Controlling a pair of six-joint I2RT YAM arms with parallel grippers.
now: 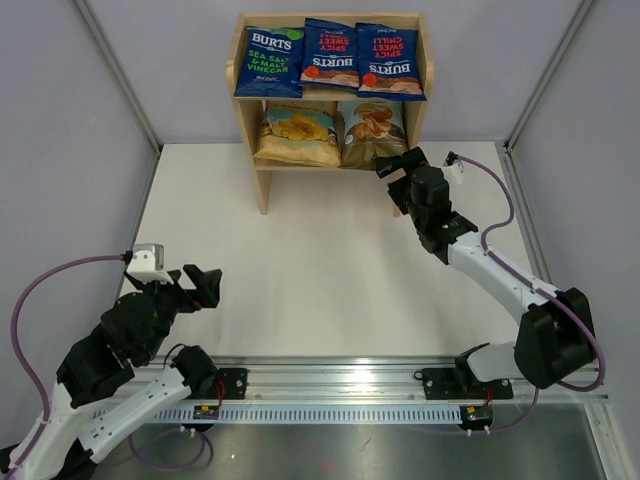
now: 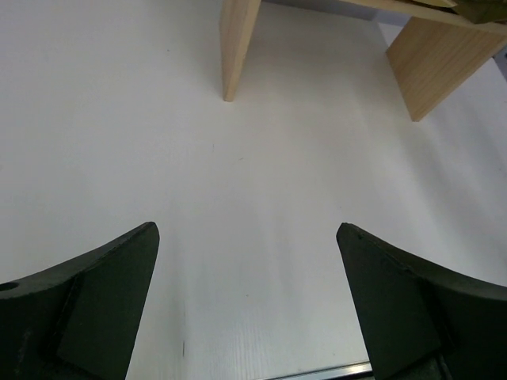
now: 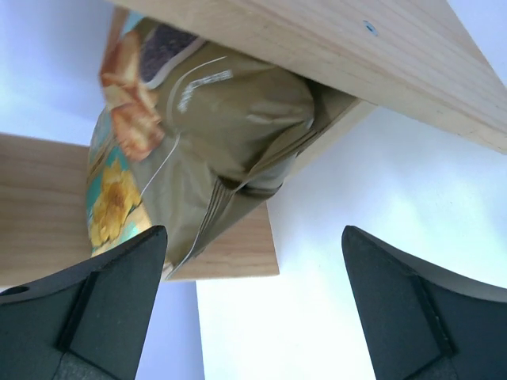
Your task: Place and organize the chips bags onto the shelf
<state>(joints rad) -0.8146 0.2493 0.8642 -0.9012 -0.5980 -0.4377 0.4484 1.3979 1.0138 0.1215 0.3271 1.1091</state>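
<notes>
All five chips bags are on the shelf. The three dark-blue Burts bags lean side by side across the top tier and fill its width. The outer two hang a little over the side panels. On the lower tier, the tan-yellow bag takes the left half and the light-blue and brown bag the right half, close against each other. From the right wrist view, that last bag looks slumped and creased under the upper board, and one corner seems to reach past the edge of the lower board.

The right tool hangs just in front of the lower tier's right end, close to the light-blue and brown bag. Its fingers are spread wide and nothing is between them. The left tool hovers over the bench, well apart from the shelf, and it too is spread wide and carrying nothing.

Judging from this, the placing is done and what remains is the tidying of the lower right bag. The next move probably calls for one of two things. The right tool could back straight away from the shelf without catching the protruding corner. Or it could give the bag a light push to seat it deeper, gently enough that the crinkly bag does not tip or crowd its neighbour.
</notes>
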